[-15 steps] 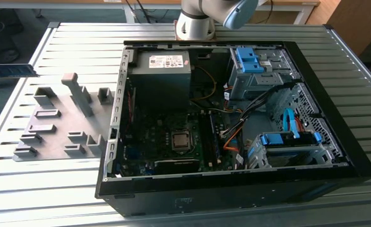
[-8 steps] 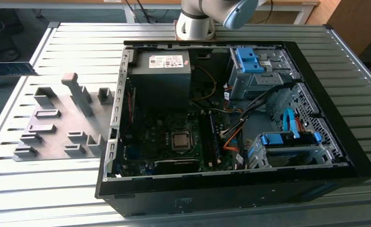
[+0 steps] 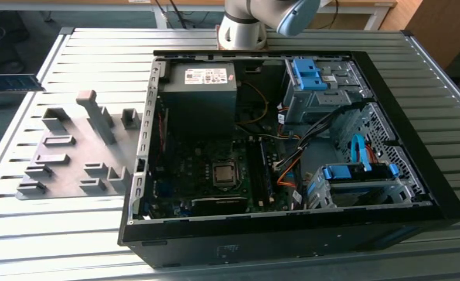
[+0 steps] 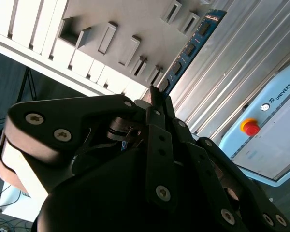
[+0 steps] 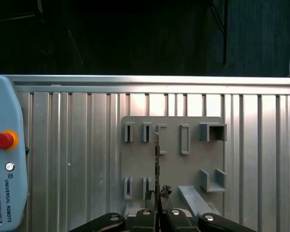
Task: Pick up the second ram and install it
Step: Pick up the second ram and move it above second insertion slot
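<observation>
Closest to the wrist cameras, the end effector (image 4: pixel 153 96) has its black fingers drawn together and clamped on the near end of the second ram (image 4: pixel 192 48), pinching its flat faces. The blue strip runs straight out from the fingertips. A row of dark chips shows along it in the second wrist view; the first wrist view catches it edge-on, as a thin line. Beyond the strip lies the grey fixture plate (image 5: pixel 183 169) with its raised slotted holders. The ram appears to hang clear above the plate, seated in none of the holders; how high, cannot tell. The plate rests on the ribbed aluminium counter (image 5: pixel 77 159). A pale blue teach pendant (image 5: pixel 5 193) with a red stop button (image 5: pixel 4 140) sits at the counter's side, apart from the plate. Farther off, in the exterior view, the open PC case (image 3: pixel 253 240) lies on its side on the counter, just to the exterior view's right of the plate. Its motherboard (image 3: pixel 183 175) is exposed, with the processor socket (image 3: pixel 224 174) mid-board and the long memory slots (image 3: pixel 265 170) just to the exterior view's right of the socket. Whether any slot is filled is too dark to say. The arm's base (image 3: pixel 241 29) stands at the far edge, behind the case. Judgement: the pick-up half looks done; carry and install are outstanding. Seating would call for the contact edge down, the strip parallel to a free slot, the notch matched, and a square press. Loose cables (image 3: pixel 292 158) beside the slots look like a snag risk.
</observation>
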`<state>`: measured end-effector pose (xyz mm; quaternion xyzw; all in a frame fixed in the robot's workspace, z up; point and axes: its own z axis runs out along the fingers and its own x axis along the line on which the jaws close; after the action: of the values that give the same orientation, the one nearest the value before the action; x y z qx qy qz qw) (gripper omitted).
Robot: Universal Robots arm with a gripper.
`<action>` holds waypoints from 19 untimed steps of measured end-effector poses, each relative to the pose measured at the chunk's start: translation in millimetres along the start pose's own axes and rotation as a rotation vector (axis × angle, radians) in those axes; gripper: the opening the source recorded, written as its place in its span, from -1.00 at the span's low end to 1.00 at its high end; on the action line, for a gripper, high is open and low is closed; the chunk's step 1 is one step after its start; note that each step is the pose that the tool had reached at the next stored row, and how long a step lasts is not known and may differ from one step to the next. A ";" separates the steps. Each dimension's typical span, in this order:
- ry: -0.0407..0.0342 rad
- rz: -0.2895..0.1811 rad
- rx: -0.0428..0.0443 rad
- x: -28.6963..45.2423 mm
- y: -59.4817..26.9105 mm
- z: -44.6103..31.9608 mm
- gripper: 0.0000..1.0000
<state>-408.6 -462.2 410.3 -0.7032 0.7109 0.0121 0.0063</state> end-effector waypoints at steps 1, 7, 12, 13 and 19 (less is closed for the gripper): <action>-0.0001 0.000 0.0000 0.0 0.0 -0.5 -0.72; 0.0000 0.000 0.0000 -0.1 0.0 -3.8 -0.72; 0.0000 0.000 0.0000 -0.1 0.0 -6.4 -0.72; 0.0000 0.000 0.0000 -0.2 0.1 -7.0 -0.72; 0.0000 0.000 0.0000 -0.3 0.1 -10.8 -0.72</action>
<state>-408.6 -462.2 421.1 -0.7032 0.7109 0.0121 0.0064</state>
